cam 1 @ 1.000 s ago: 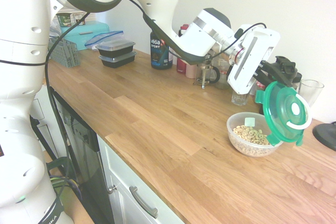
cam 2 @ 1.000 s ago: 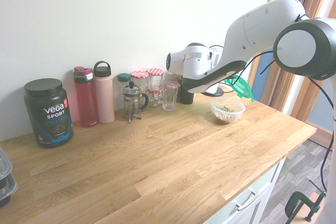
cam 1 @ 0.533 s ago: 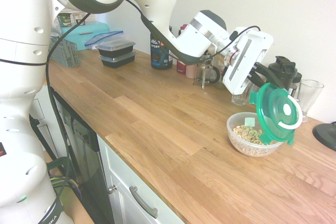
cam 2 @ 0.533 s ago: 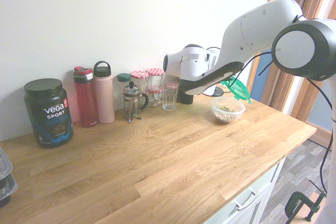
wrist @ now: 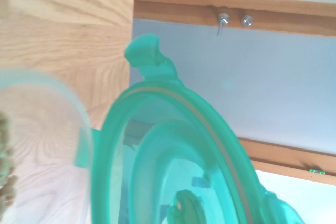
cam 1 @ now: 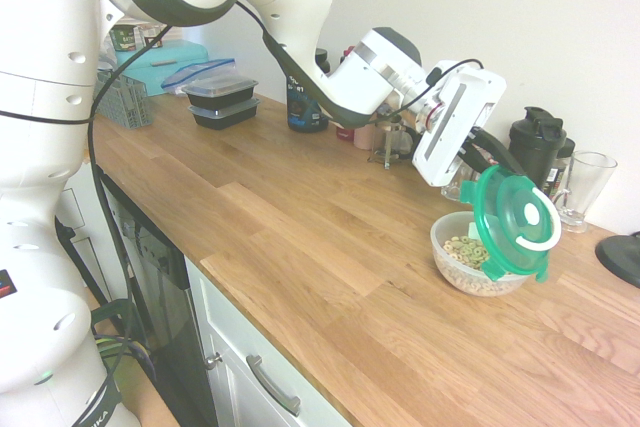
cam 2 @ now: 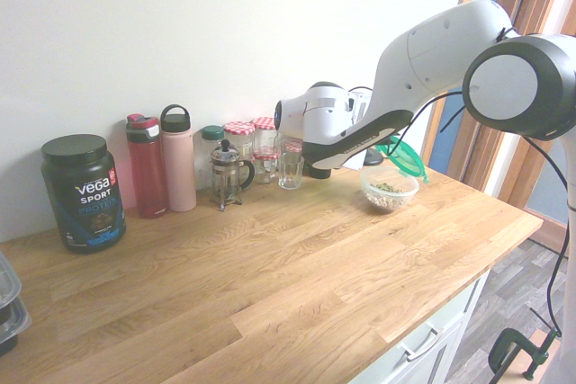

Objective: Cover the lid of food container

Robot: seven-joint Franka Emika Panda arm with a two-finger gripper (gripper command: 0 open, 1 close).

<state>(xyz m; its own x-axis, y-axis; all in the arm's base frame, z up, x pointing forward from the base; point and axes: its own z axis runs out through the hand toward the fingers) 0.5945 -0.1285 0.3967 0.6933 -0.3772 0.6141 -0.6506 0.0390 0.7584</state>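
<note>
While the gripper (cam 1: 470, 161) clamps it, the round green lid (cam 1: 512, 215) looks translucent, steeply tilted.

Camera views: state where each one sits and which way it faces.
First exterior: above the counter, facing the wall; arm enters from left, gripper at the green lid.
Second exterior: opposite side, facing wall and doorway; arm enters from right.
Wrist: on the wrist, looking past lid and bowl rim toward a door; no arm visible.
Both exteriors share the bowl, lid and arm.
</note>
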